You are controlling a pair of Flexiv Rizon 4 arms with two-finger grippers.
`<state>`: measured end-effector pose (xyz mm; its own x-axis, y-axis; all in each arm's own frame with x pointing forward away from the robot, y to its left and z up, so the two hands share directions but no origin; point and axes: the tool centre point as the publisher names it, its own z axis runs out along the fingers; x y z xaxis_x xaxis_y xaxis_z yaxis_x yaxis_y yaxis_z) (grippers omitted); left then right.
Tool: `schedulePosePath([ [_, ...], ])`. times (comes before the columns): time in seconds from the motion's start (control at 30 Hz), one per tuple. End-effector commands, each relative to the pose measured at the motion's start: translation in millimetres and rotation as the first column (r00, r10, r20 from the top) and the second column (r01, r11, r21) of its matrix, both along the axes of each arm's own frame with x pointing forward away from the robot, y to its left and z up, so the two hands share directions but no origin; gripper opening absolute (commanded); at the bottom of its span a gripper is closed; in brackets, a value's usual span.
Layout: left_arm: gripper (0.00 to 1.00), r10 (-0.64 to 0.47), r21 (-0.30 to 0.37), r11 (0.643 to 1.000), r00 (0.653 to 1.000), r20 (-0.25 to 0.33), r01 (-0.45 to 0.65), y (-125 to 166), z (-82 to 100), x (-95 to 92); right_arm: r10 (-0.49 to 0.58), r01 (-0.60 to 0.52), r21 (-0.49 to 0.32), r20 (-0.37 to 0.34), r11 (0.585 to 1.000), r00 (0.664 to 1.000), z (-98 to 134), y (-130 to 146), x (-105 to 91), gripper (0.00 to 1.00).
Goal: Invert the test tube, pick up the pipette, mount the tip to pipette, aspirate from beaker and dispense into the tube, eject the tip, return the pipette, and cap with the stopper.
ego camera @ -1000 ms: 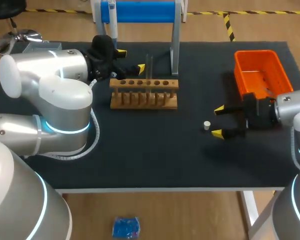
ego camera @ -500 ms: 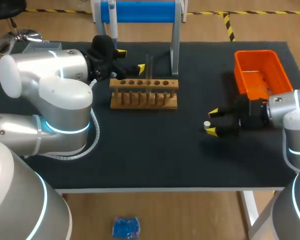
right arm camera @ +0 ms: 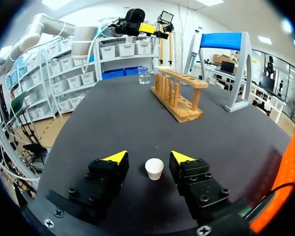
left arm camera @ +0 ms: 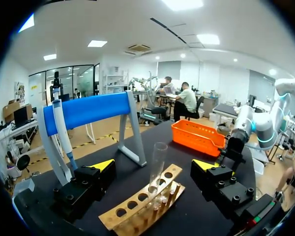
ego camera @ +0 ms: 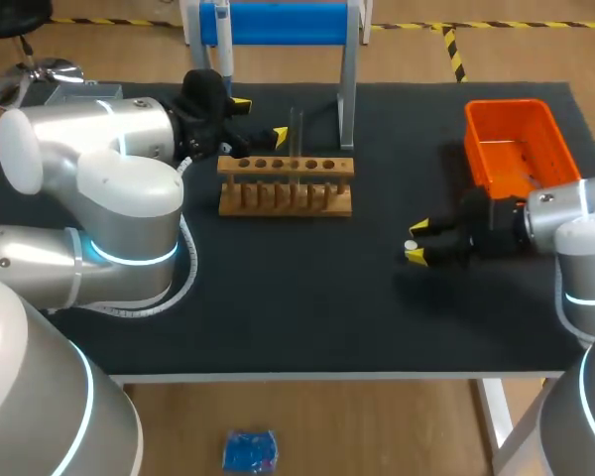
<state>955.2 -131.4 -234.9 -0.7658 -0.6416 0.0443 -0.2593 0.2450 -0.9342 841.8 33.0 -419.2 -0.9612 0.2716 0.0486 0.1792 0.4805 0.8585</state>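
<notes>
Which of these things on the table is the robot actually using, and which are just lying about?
Job: test tube, pipette, beaker, stopper, wooden rack, blue stand holding the pipette.
Lying about, seemingly: orange bin.

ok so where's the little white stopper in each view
Head view: the small white stopper stands between the right gripper's yellow-tipped fingers, right of the middle.
Left wrist view: not in it.
Right wrist view: stopper between its own gripper's fingers, touching neither.
Shared landmark: the wooden test tube rack, in all three views.
</notes>
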Motion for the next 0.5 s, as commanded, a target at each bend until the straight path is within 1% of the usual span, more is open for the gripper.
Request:
schedulePosePath([
  [0.03, 1.0, 0.001, -0.004, 1.0, 1.0, 0.003, -0.001, -1.0, -1.6, 0.6, -0.005, 0.005, -0.002, 0.0, 1.0, 1.0, -2.0, 2.7, -0.3, 0.5],
  [0.5, 1.0, 0.001, -0.004, 1.0, 1.0, 0.003, -0.001, -1.0, -1.6, 0.6, -0.009, 0.009, -0.017, -0.004, 1.0, 1.0, -9.1, 3.8, 2.1, 0.49],
])
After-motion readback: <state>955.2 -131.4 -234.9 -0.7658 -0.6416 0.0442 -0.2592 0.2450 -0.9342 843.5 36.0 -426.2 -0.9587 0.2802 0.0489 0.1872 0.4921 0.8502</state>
